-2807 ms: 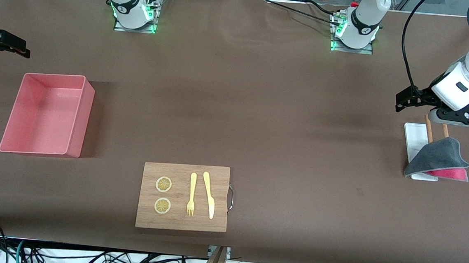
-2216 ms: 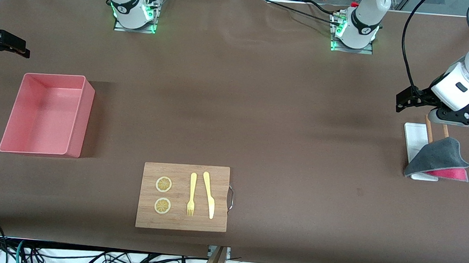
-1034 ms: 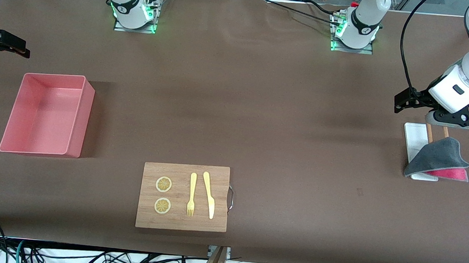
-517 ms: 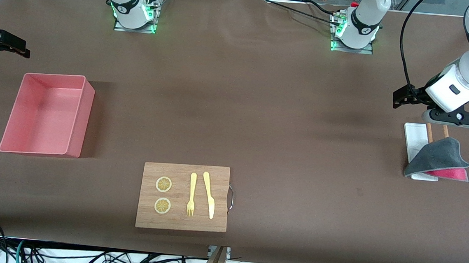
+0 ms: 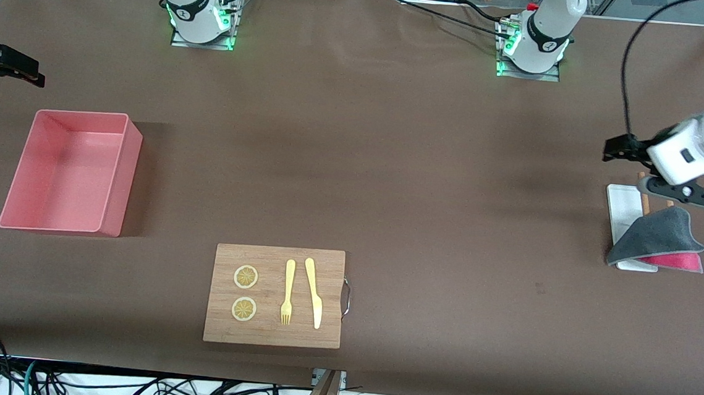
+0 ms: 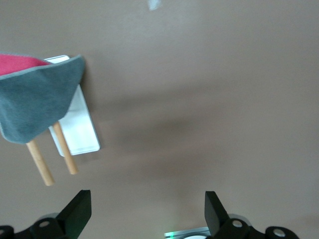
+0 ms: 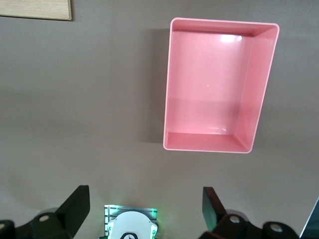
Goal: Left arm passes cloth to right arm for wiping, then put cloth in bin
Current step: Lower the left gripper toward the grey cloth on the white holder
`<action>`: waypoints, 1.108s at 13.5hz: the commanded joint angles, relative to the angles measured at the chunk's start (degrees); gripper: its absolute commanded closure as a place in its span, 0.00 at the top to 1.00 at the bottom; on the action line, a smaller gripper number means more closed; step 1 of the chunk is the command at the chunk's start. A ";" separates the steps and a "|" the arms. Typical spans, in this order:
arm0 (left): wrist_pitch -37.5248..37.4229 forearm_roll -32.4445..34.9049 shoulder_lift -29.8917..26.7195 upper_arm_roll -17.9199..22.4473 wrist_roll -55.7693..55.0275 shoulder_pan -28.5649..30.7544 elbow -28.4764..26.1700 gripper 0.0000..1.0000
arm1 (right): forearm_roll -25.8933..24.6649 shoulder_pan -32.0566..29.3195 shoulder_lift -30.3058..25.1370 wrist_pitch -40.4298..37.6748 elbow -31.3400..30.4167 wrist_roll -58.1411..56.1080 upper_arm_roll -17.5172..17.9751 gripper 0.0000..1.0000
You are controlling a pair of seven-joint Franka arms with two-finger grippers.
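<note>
Cloth on pegs; bin under right wrist.

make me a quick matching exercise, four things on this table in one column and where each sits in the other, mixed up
Things:
1. cloth
2. fork
3. bin
4. left gripper

Places:
A. on the wooden board
B. toward the right arm's end of the table
C. draped over the white tray and two wooden sticks
D. in the air, over the sticks' bare ends

Pairs: 1-C, 2-A, 3-B, 4-D

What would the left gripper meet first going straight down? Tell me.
Probably bare table: the left gripper, jaws open, points at brown surface, with the cloth and white tray off to one side. Depth is unclear.
</note>
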 commanded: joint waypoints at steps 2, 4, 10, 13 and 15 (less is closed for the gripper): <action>3.74 0.59 4.90 -0.17 17.32 8.31 2.44 1.00 | 1.20 -0.54 0.38 -0.32 1.21 0.55 0.16 1.00; 4.54 0.33 9.81 -0.17 27.60 13.48 9.17 1.00 | 1.20 -0.54 0.38 -0.32 1.21 0.55 0.16 1.00; 7.60 -0.64 27.40 -0.43 51.18 21.49 29.07 1.00 | 1.29 -0.54 0.38 -0.32 1.21 0.55 0.16 1.00; 11.05 -5.11 30.31 -0.35 56.46 24.65 28.64 1.00 | 1.29 -0.54 0.38 -0.32 1.21 0.55 0.16 1.00; 11.05 -7.75 32.07 -0.35 59.19 26.16 28.29 0.93 | 1.29 -0.54 0.38 -0.32 1.21 0.55 0.16 1.00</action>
